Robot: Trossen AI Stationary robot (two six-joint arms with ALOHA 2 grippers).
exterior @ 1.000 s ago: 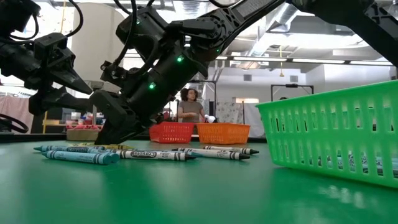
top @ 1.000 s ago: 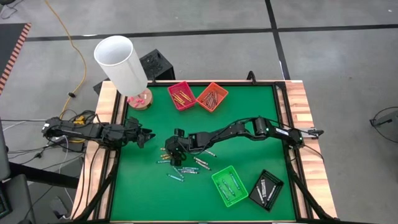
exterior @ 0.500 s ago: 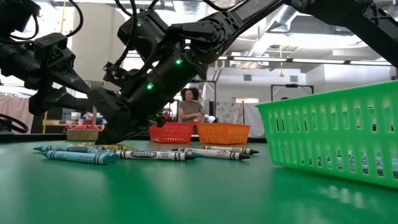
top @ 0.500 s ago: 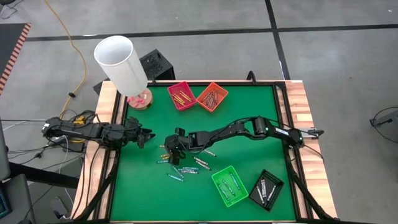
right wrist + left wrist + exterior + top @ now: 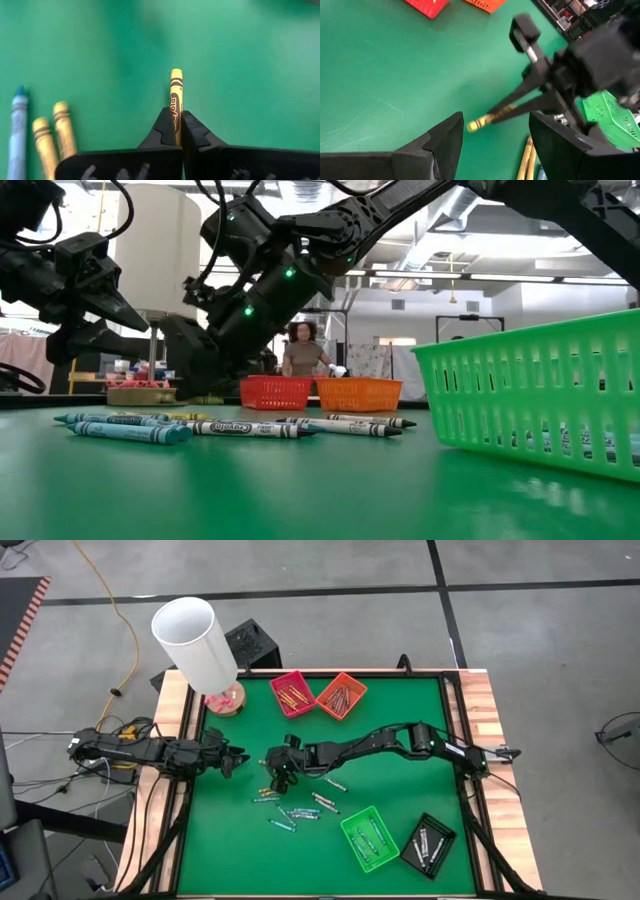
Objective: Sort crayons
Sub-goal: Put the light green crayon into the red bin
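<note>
We're gripping a yellow crayon (image 5: 176, 97) with the right gripper (image 5: 281, 766), left of centre in the high view.

Its jaws are closing tight on the crayon, tip poking out past the fingertips (image 5: 165, 125); it looks lifted off the green mat (image 5: 400, 730), though we can't confirm the gap from the low view. The left gripper (image 5: 236, 757) is waiting at the mat's left edge with jaws parted, holding nothing. The other crayons (image 5: 292, 810) are lying loose on the mat below the right gripper in the high view, two yellow ones (image 5: 52, 132) just beside a blue one (image 5: 17, 125). More are sitting in the red tray (image 5: 291, 694), orange tray (image 5: 341, 695), green basket (image 5: 368, 839) and black tray (image 5: 429, 844).
</note>
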